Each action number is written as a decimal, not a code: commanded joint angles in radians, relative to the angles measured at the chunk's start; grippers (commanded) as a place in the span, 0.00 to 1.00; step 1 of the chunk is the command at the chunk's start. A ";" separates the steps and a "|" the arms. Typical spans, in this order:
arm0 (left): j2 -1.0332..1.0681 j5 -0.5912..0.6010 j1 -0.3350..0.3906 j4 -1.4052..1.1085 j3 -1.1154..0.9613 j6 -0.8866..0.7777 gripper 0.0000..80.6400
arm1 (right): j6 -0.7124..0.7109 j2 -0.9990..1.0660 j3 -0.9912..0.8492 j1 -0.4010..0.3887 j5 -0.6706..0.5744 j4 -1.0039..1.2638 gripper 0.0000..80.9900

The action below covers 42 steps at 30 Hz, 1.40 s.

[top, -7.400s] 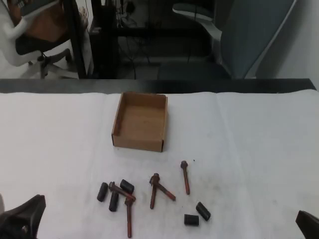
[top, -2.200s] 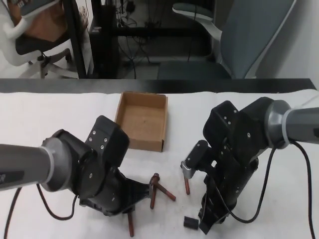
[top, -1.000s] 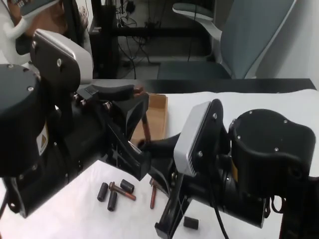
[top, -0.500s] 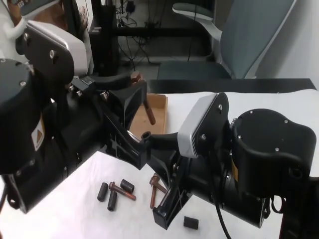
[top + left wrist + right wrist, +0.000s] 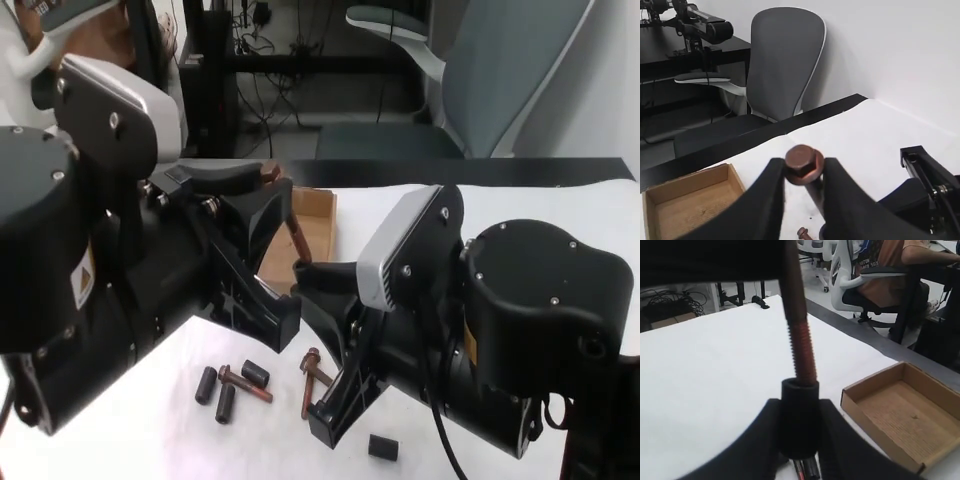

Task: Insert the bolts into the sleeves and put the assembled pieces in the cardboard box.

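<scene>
Fingers (image 5: pixel 771 190) of the left gripper (image 5: pixel 804 170) pinch a bolt (image 5: pixel 804 159) under its head. The right gripper (image 5: pixel 799 412) clamps a sleeve (image 5: pixel 800 392) (threaded tip at its mouth), mid-frame in the high view, below the cardboard box (image 5: pixel 315 205).

Both arms are lifted, their grippers close together between them. The left arm (image 5: pixel 90 260) stands on the left with its wrist roughly level. The left gripper (image 5: pixel 804 167) extends toward the other arm, fingers pinched on the head of a bolt (image 5: pixel 804 159). The right arm (image 5: pixel 520 330) stands opposite. The right gripper (image 5: pixel 799 407) sits slightly lower, facing the left one, fingers clamped around a sleeve (image 5: pixel 800 392).
</scene>
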<state>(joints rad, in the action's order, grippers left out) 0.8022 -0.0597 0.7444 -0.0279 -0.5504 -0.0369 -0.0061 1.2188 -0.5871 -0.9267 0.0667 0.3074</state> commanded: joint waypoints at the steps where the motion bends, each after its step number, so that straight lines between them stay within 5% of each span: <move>1: -0.008 -0.006 -0.003 0.016 0.001 0.007 0.02 | -0.001 -0.003 -0.003 0.001 0.005 0.019 0.01; 14: -0.008 0.000 -0.003 0.034 0.001 -0.023 0.02 | -0.009 -0.003 -0.003 0.001 0.003 -0.005 0.01; 18: -0.001 0.009 -0.003 0.079 0.001 -0.071 0.02 | -0.118 -0.003 -0.003 0.001 -0.006 -0.003 0.01; 27: 0.093 0.210 -0.003 0.052 0.001 -0.106 0.00 | -0.130 -0.003 -0.011 0.001 -0.031 0.031 0.01; 30: 0.110 0.243 -0.012 0.048 0.001 -0.053 0.32 | -0.130 -0.003 -0.010 0.006 -0.017 0.031 0.01; 33: 0.100 0.164 -0.044 0.039 0.001 -0.007 0.87 | -0.113 -0.003 -0.010 0.030 0.008 0.017 0.01; 37: 0.055 0.030 -0.126 0.051 -0.003 -0.007 0.87 | -0.090 0.000 -0.015 0.103 0.017 0.016 0.01; 42: 0.046 0.045 -0.265 0.253 -0.006 -0.007 0.87 | -0.090 0.063 -0.076 0.201 -0.039 -0.056 0.01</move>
<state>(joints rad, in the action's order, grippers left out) 0.8453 -0.0090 0.5295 0.1235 -0.5494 -0.0453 -0.1042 1.2539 -0.6213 -0.7602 0.0622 0.2804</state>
